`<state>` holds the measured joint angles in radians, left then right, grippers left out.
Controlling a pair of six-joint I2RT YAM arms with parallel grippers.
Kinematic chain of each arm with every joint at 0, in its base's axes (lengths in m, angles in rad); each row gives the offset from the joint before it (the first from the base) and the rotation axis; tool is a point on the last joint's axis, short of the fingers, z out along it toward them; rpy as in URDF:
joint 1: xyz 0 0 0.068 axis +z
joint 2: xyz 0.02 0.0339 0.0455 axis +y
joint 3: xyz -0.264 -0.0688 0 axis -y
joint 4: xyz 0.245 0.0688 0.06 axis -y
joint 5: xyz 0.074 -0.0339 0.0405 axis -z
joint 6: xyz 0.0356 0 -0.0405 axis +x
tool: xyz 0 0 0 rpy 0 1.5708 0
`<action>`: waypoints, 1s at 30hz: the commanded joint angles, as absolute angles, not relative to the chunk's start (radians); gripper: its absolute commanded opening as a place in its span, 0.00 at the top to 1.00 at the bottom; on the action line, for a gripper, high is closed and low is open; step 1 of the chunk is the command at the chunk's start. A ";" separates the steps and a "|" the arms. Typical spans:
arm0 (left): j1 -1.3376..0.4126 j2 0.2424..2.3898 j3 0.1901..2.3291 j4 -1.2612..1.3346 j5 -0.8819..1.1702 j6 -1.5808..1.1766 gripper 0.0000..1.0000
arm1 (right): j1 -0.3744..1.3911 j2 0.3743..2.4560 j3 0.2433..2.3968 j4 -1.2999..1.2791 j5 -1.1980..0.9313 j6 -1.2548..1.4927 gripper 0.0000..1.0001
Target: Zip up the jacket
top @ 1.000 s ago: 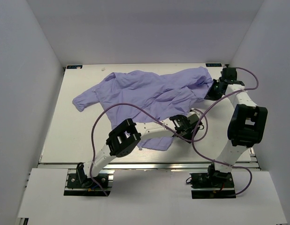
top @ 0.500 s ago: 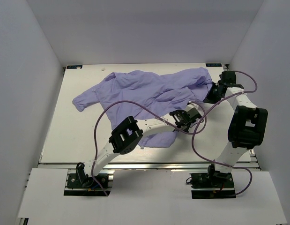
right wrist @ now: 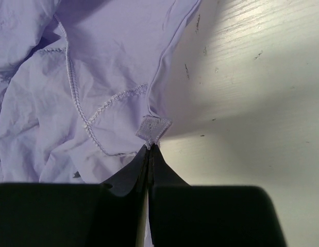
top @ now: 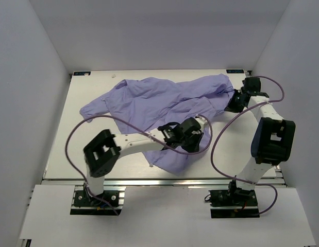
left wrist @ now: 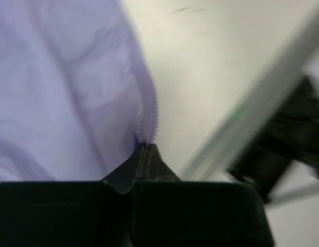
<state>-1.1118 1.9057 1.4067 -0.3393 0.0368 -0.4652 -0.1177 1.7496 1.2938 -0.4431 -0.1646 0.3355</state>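
Observation:
The lavender jacket [top: 159, 100] lies crumpled across the table, one sleeve reaching far left. My left gripper [top: 194, 135] is over the jacket's near right part. In the left wrist view the left gripper [left wrist: 145, 145] is shut on the jacket's [left wrist: 71, 92] edge, where a line of zipper teeth [left wrist: 149, 116] runs up from the tips. At the jacket's right end sits my right gripper [top: 231, 104]. Seen from the right wrist, the right gripper [right wrist: 150, 146] is shut on a small square fabric tab [right wrist: 153, 128] at a corner of the jacket [right wrist: 97, 77].
The white table [top: 87, 149] is boxed in by white walls on three sides. A metal rail [left wrist: 252, 113] runs along its near edge, close to the left gripper. Purple cables [top: 216, 139] loop between the two arms. A small white scrap [top: 114, 76] lies at the back left.
My left gripper went from open to shut on the jacket's zipper edge and shifted left, its elbow swinging left. The near part of the jacket moved with it. The right gripper stayed put.

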 commanded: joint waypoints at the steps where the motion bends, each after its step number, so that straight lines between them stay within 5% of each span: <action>1: -1.115 1.743 1.346 -0.189 0.230 -0.482 1.00 | -0.123 1.700 1.282 -0.416 -0.166 0.324 1.00; 14: -0.973 1.438 1.100 -0.169 0.253 -0.601 1.00 | -0.124 1.643 1.302 -0.417 -0.153 0.318 1.00; 20: -0.928 1.485 1.127 -0.219 0.320 -0.540 1.00 | -0.124 1.681 1.341 -0.429 -0.126 0.328 1.00; 24: -0.968 1.607 1.236 -0.259 0.370 -0.514 0.70 | -0.124 1.697 1.342 -0.440 -0.121 0.327 1.00; 25: -1.017 1.659 1.267 -0.306 0.355 -0.503 0.55 | -0.124 1.698 1.341 -0.445 -0.129 0.322 1.00; 30: -1.156 1.796 1.439 -0.434 0.210 -0.486 0.33 | -0.123 1.721 1.324 -0.457 -0.140 0.322 1.00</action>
